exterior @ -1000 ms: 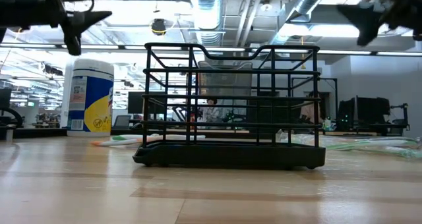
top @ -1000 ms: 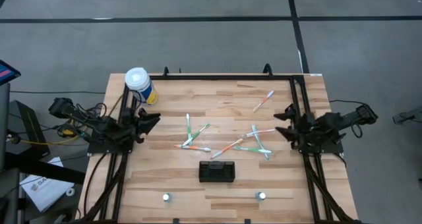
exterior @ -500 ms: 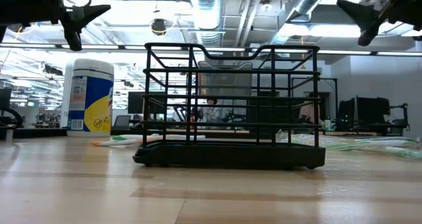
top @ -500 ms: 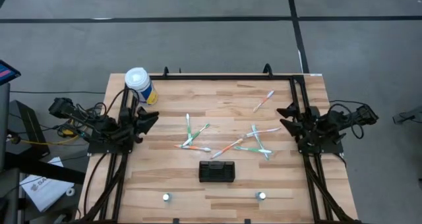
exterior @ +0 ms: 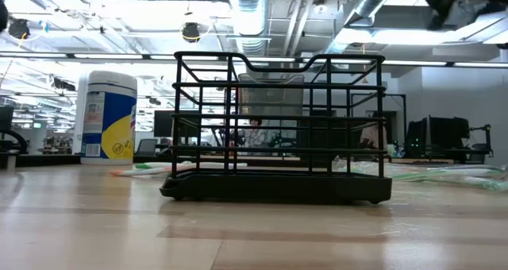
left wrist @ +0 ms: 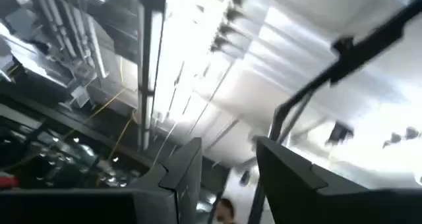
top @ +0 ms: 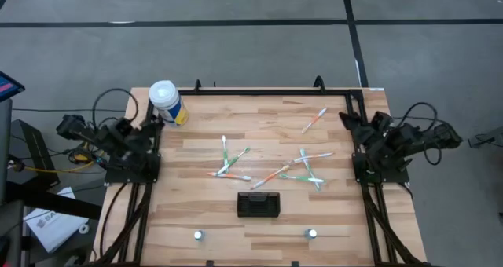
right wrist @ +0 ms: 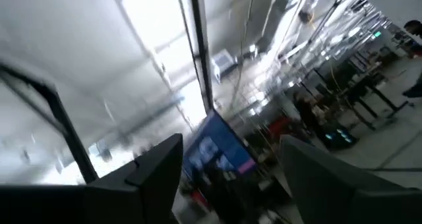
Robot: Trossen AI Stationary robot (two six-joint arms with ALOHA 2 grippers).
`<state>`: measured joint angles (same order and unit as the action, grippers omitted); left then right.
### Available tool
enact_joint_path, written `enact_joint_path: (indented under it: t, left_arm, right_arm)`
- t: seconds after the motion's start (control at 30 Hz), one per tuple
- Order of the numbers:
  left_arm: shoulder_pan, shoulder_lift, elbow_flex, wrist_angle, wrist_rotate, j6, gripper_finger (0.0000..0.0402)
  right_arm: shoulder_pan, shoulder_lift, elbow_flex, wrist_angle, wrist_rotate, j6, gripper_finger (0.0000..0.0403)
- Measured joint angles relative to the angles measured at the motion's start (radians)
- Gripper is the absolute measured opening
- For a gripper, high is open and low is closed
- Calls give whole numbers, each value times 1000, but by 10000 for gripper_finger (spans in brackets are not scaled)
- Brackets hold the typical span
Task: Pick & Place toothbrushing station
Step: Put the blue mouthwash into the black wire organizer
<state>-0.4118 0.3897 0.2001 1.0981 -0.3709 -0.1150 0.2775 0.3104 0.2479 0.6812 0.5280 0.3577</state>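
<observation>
The toothbrushing station, a small black wire holder [top: 258, 204], stands on its base on the wooden table near the front middle; it fills the low view [exterior: 278, 131]. Several toothbrushes [top: 228, 163] lie flat and scattered behind it. My left gripper [top: 152, 128] is at the table's left edge, open and empty, its fingers [left wrist: 184, 174] tipped up toward the ceiling. My right gripper [top: 350, 122] is at the right edge, open and empty, its fingers [right wrist: 158, 168] also tipped up.
A white-lidded canister with a blue-yellow label [top: 167, 102] stands at the far left corner, close to my left arm. One toothbrush [top: 314, 119] lies apart at the far right. Two small round knobs [top: 198, 235] sit near the front edge. A black frame [top: 259, 90] borders the table.
Both arms have drawn back from the table's middle toward their own side edges, and both grippers have tipped upward. My left gripper has gone up out of the low view. The holder and toothbrushes have stayed where they were.
</observation>
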Motion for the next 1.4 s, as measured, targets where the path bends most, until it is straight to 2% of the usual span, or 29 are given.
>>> enact_joint_path:
  t: [0.13,0.2,0.27,0.43,0.57,0.7,0.83,1.0,1.13,1.23,1.4]
  left_arm:
    - [0,160,206,-368,-107,11,140]
    - [1,259,326,-556,-167,-22,140]
    - [1,361,459,-760,-181,-51,140]
    - [21,598,738,-1209,-146,-162,140]
    - [49,757,846,-1351,-44,-228,140]
    - [46,887,896,-1364,-27,-225,140]
    - [48,991,938,-1450,40,-231,140]
    - [33,1058,962,-1446,160,-308,140]
    - [0,1081,984,-1446,176,-343,134]
    - [-10,1079,997,-1433,176,-390,121]
    - [-23,1075,996,-1441,208,-412,107]
  right_arm:
    - [0,265,237,-160,-14,-32,207]
    - [0,380,374,-289,-15,-87,192]
    - [1,459,529,-438,-9,-142,180]
    - [2,581,917,-1048,0,-137,161]
    - [1,675,1117,-1508,-34,21,158]
    - [84,704,1120,-1781,-123,272,162]
    - [269,703,1010,-1790,-136,490,169]
    - [507,707,855,-1626,-104,747,169]
    - [670,743,757,-1521,-34,929,163]
    - [734,795,715,-1431,-12,1023,165]
    - [772,904,708,-1256,49,1139,182]
